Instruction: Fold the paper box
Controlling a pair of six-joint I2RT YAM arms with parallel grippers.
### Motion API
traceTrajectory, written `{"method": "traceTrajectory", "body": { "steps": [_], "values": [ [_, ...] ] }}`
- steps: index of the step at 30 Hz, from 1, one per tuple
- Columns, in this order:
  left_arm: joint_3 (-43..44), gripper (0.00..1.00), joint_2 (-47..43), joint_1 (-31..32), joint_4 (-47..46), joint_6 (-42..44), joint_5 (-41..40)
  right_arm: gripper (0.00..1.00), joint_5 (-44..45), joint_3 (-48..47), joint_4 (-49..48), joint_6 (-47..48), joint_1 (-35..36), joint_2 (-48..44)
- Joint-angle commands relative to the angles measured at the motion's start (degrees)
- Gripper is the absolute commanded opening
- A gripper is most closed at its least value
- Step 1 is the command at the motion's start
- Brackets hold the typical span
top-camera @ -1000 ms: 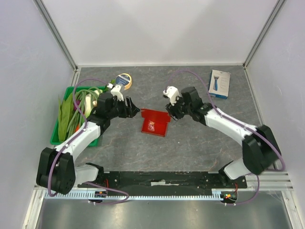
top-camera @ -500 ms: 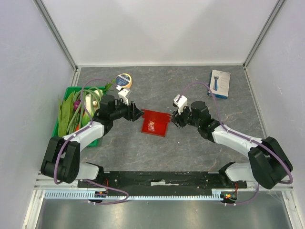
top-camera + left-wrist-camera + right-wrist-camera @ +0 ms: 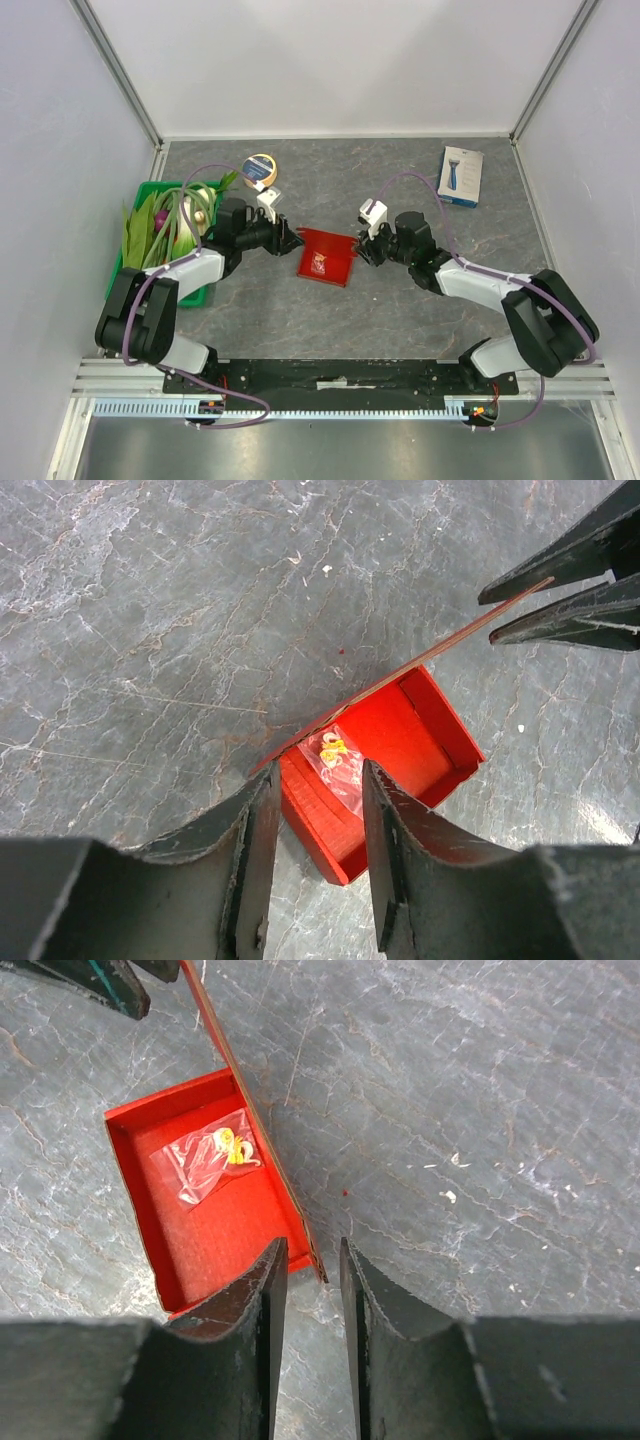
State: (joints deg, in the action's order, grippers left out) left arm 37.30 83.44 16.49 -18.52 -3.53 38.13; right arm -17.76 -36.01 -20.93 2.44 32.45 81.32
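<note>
Two robot arms meet over an open, bright red, thin cardboard paper box at the middle of the grey, stone-patterned bench. The box lies tray-up, its long lid flap standing on edge along one side. A small clear plastic bag with something yellow in it rests on the box's floor.

The left gripper is low at the box's left end. In its wrist view its jaws stand apart astride a corner of the box, but it cannot be told whether they press on the card. The right gripper is at the opposite end, its narrowly parted jaws straddling the end of the flap. Bare bench shows between the card and one finger, so nothing is clamped.

A green plastic bin of long leafy greens sits at the bench's left edge. A roll of tan tape lies near the far edge, left of the middle. A white-and-blue rectangular retail box lies toward the far right corner, well apart from the arms.
</note>
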Motion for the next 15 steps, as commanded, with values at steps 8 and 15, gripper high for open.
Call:
{"method": "traceTrajectory", "body": {
  "steps": [8, 15],
  "values": [
    [5.9, 0.51, 0.9, -0.1, 4.2, 4.9, -4.2, 0.33, -2.3, -2.3, -1.0, 0.5, -0.1, 1.6],
    [8.2, 0.53, 4.4, -0.1, 4.3, 4.9, 2.0, 0.31, -3.4, -3.2, -0.4, 0.6, -0.2, 2.8]
  ]
}}
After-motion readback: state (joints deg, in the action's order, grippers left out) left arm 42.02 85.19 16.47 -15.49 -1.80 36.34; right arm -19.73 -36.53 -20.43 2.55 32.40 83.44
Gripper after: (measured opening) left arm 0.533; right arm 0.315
